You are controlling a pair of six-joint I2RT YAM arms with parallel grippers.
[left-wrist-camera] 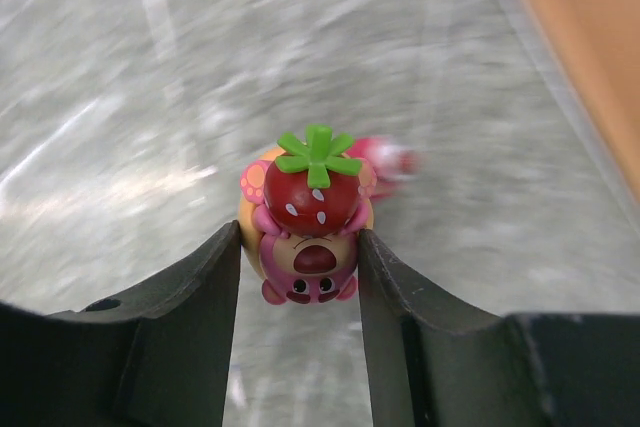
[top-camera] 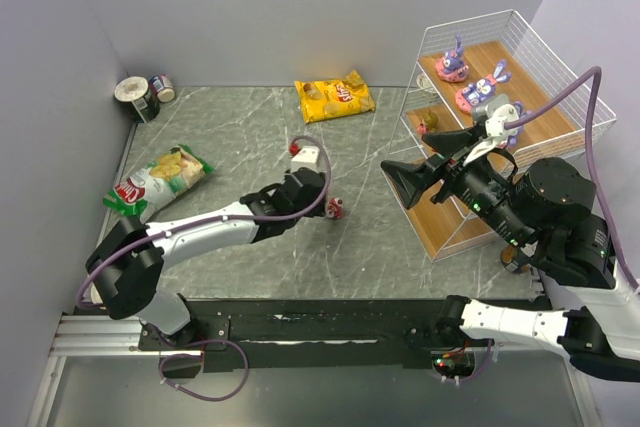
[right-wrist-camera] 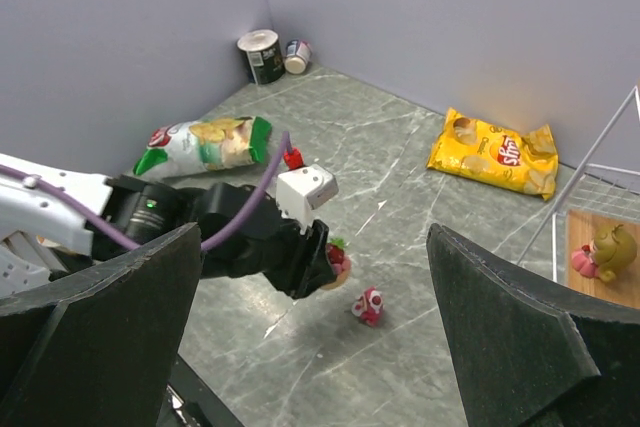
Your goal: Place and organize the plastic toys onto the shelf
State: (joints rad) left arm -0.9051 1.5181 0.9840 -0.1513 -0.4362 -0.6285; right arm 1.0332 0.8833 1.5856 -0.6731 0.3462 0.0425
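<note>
Left gripper (left-wrist-camera: 300, 252) clamped on strawberry-topped pink toy (left-wrist-camera: 310, 212), held near middle of table (top-camera: 250, 127), left of shelf (top-camera: 545, 122). Small red-pink toy (top-camera: 336, 208) seen lying on table just right of it. Right gripper (top-camera: 405, 185) spread wide, at shelf's left side. Purple bunnies (top-camera: 452, 65) placed on top board, olive piece (top-camera: 428, 119) on board below.

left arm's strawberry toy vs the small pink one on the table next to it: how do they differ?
The strawberry toy is clamped between the fingers of the left gripper; the pink toy lies free on the table. The strawberry toy has a red strawberry with a green leaf above a pink bear face; the pink toy shows only pink and white. Both are small plastic figures, neither yet on the shelf.
</note>
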